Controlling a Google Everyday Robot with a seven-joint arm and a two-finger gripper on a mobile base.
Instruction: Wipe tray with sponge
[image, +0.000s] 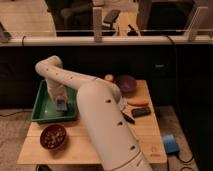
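The green tray (44, 111) sits at the left end of the wooden table. My white arm reaches over it from the right and bends down into it. My gripper (60, 102) hangs inside the tray over its right half. The small light blue sponge (61, 105) is at the gripper's tip, pressed low toward the tray floor.
A dark brown bowl (53, 136) with brown contents stands in front of the tray. A purple bowl (126, 83), an orange carrot-like item (138, 102) and a black block (140, 111) lie on the right. A bright blue object (170, 143) lies on the floor at the right.
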